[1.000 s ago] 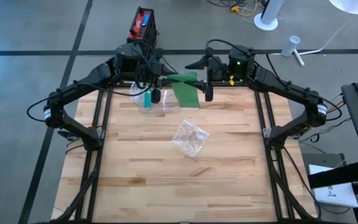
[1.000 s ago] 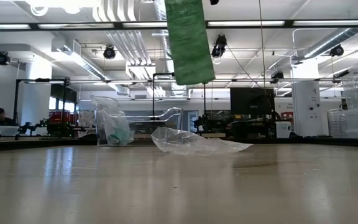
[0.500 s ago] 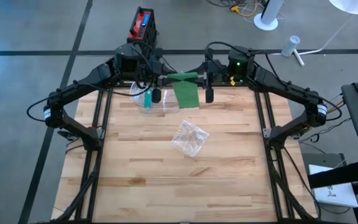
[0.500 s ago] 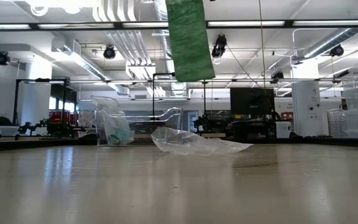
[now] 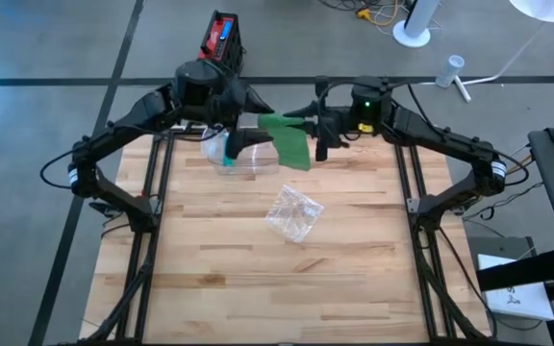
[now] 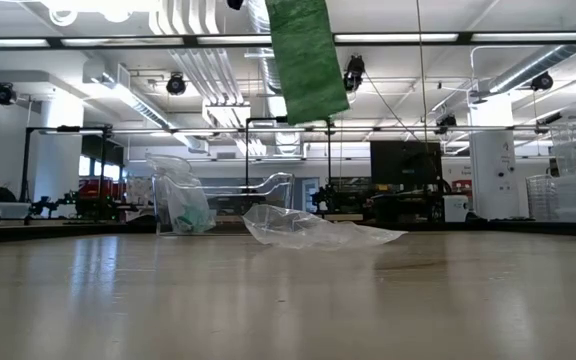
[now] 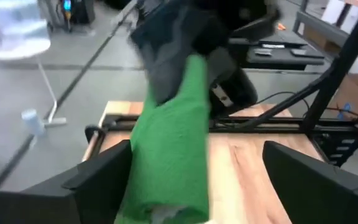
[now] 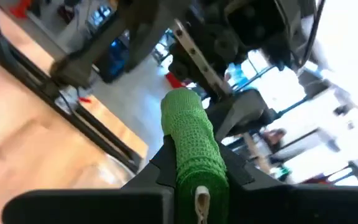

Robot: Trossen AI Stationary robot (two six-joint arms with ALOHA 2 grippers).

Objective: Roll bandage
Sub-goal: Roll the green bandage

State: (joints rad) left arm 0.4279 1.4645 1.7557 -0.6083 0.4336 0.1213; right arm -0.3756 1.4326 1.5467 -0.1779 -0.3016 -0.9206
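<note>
**Green bandage held in the air at the far edge of the table**

Both my arms meet at the 12 o'clock side of the wooden table, above its far edge. The near half of the table, toward 6 o'clock, is bare wood with much room for moving. A crumpled clear plastic wrapper lies near the centre, well apart from my grippers. A clear plastic container stands at about 11 o'clock, under my left gripper.

My right gripper has its fingers narrow, closed on the rolled end of the green bandage. In the right wrist view the roll sits between my two dark fingers. The loose part of the bandage hangs down from the roll. In the low view this strip is high above the table and touches nothing there.

My left gripper stands wide open. In the left wrist view its two fingers are on both sides of the bandage, apart from the cloth, not pressing it.
</note>
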